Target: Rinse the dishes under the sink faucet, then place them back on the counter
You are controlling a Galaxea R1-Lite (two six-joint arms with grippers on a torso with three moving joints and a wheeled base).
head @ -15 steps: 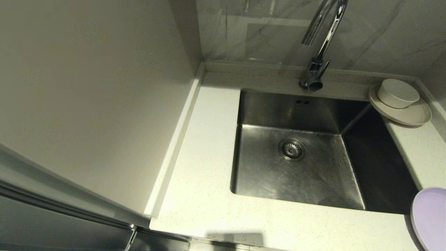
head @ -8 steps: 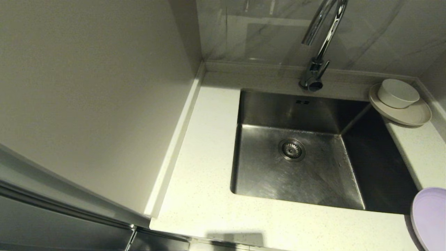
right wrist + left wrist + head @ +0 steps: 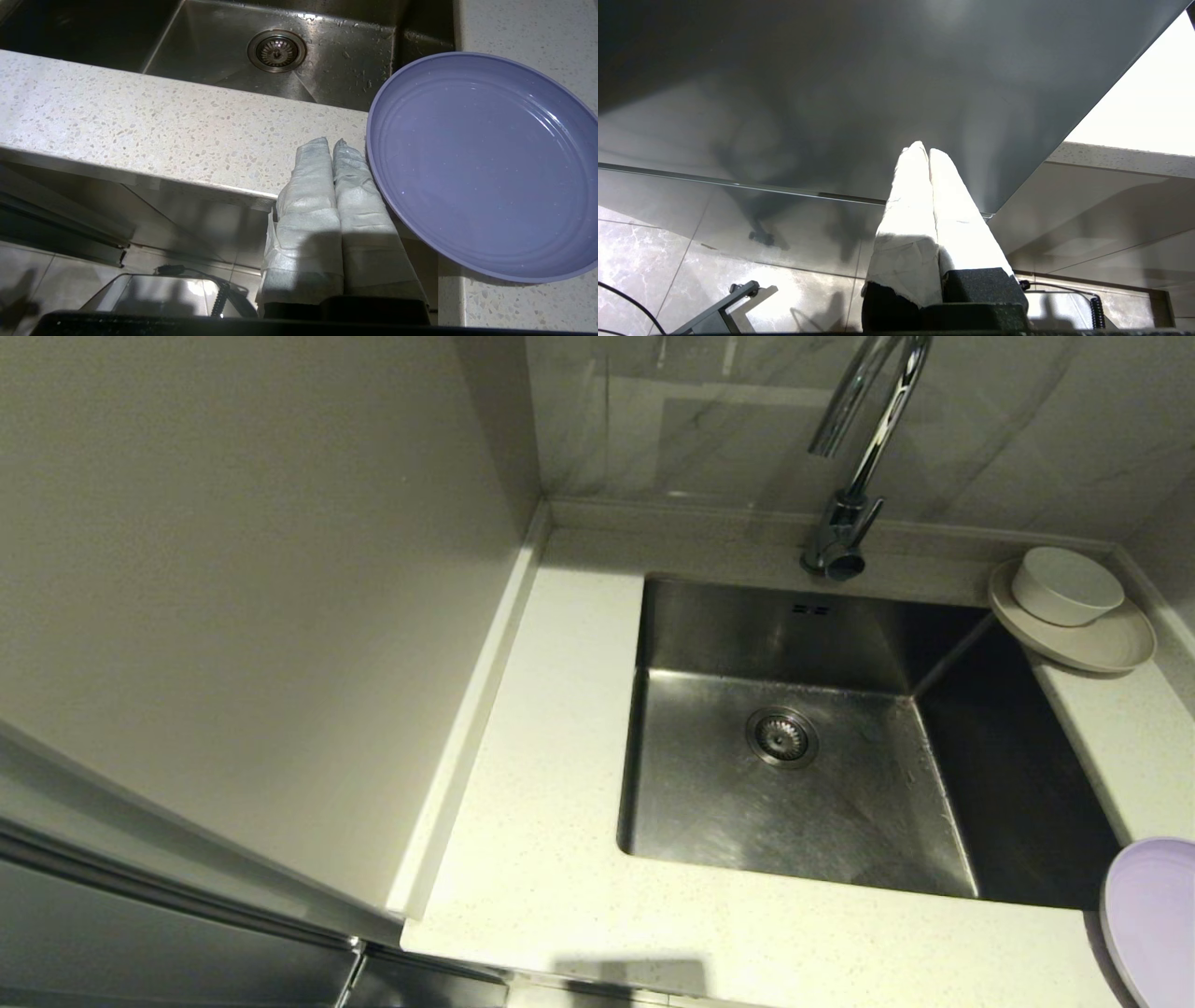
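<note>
Head view: white bowl (image 3: pixel 1067 584) on cream plate (image 3: pixel 1074 627), counter (image 3: pixel 551 859) far right corner; lilac plate (image 3: pixel 1150 915) at near right edge; sink (image 3: pixel 794 803) under faucet (image 3: pixel 854 457). Left gripper (image 3: pixel 928 151) pressed closed, holding nothing, below counter edge. Right gripper (image 3: pixel 331 143) likewise, beside lilac plate.

Both grippers: long tapered fingers (image 3: pixel 920 205) wrapped in white tape (creased, slightly frayed) on black blocky mounts (image 3: pixel 373 308).
</note>
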